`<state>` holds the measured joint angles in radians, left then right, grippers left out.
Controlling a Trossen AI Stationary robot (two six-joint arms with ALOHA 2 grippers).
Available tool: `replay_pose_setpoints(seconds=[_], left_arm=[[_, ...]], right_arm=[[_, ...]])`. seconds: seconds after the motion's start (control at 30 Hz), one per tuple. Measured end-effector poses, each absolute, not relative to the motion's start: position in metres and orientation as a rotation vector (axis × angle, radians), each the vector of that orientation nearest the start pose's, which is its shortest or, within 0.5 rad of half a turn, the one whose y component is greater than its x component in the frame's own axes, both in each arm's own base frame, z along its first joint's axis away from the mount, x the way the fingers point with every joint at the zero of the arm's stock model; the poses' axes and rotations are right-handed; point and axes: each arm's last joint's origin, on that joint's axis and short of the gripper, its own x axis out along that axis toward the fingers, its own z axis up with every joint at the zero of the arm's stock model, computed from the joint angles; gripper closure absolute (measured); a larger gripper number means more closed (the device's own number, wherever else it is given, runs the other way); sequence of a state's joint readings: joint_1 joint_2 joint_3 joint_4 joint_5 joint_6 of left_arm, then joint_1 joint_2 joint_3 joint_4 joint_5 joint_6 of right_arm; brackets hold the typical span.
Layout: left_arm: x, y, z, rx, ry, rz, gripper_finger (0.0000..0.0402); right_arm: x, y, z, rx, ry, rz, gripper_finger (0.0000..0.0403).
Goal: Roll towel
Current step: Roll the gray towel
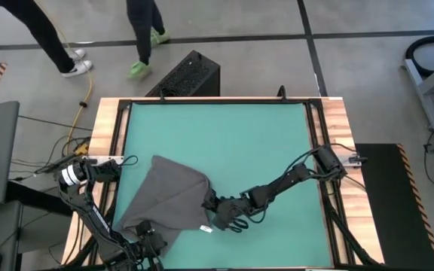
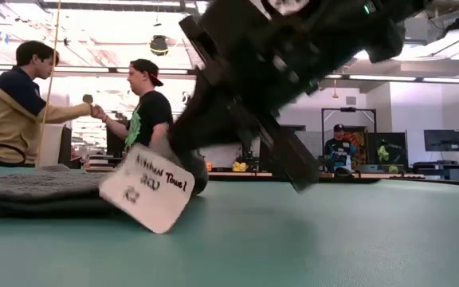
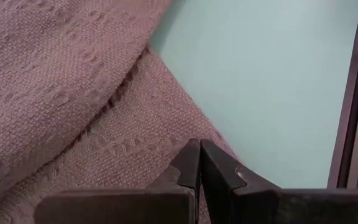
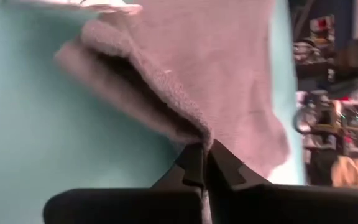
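The towel (image 1: 170, 194) lies rumpled on the green mat (image 1: 239, 135) toward the bench's (image 1: 105, 120) front left corner, its white tag (image 2: 146, 188) showing. The right hand (image 1: 211, 202) is clenched on the towel's right edge; the left hand (image 1: 148, 232) is clenched on its front edge.

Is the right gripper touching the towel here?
Touching. The right wrist view shows the right gripper shut on a folded edge of the towel, the fabric pinched right at its fingertips.
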<state>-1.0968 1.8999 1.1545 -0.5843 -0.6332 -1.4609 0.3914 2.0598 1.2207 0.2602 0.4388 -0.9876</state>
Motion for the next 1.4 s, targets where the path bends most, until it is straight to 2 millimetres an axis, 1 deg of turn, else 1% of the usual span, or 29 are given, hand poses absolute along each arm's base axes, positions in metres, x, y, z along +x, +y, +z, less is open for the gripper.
replay_pose_setpoints(seconds=[0.13, 0.23, 0.33, 0.53, 0.67, 0.77, 0.9, 0.97, 1.07, 1.13, 1.2, 1.3, 1.4], left_arm=[[0.174, -0.302, 0.143, -0.344, 0.869, 0.270, 0.0401], [0.175, -0.304, 0.143, -0.347, 0.866, 0.256, 0.0402], [0.175, -0.304, 0.144, -0.342, 0.865, 0.250, 0.0402], [0.175, -0.304, 0.143, -0.332, 0.892, 0.236, 0.0401], [0.175, -0.304, 0.143, -0.319, 0.893, 0.230, 0.0402], [0.175, -0.304, 0.143, -0.319, 0.893, 0.230, 0.0402], [0.175, -0.305, 0.143, -0.321, 0.892, 0.229, 0.0401], [0.175, -0.305, 0.143, -0.322, 0.892, 0.229, 0.0402], [0.175, -0.305, 0.143, -0.324, 0.894, 0.227, 0.0402], [0.174, -0.306, 0.143, -0.327, 0.904, 0.221, 0.0401], [0.174, -0.306, 0.143, -0.331, 0.908, 0.217, 0.0401], [0.173, -0.307, 0.143, -0.332, 0.908, 0.213, 0.0402], [0.172, -0.308, 0.143, -0.335, 0.907, 0.210, 0.0401]], right_arm=[[0.416, 0.152, 0.162, -1.179, 0.476, 0.183, 0.0387], [0.428, 0.143, 0.176, -1.141, 0.428, 0.191, 0.0387], [0.441, 0.127, 0.191, -1.085, 0.391, 0.174, 0.0387], [0.464, 0.088, 0.222, -0.983, 0.305, 0.113, 0.0387], [0.476, 0.062, 0.236, -0.915, 0.252, 0.104, 0.0387], [0.486, 0.044, 0.234, -0.865, 0.250, 0.089, 0.0387], [0.504, 0.025, 0.216, -0.835, 0.275, 0.098, 0.0387], [0.514, 0.018, 0.205, -0.849, 0.288, 0.091, 0.0387], [0.529, 0.009, 0.198, -0.869, 0.291, 0.072, 0.0387], [0.536, 0.001, 0.201, -0.875, 0.281, 0.053, 0.0388], [0.542, -0.007, 0.209, -0.861, 0.257, 0.040, 0.0388], [0.546, -0.026, 0.223, -0.776, 0.232, 0.019, 0.0388], [0.544, -0.042, 0.223, -0.657, 0.257, 0.027, 0.0361]])
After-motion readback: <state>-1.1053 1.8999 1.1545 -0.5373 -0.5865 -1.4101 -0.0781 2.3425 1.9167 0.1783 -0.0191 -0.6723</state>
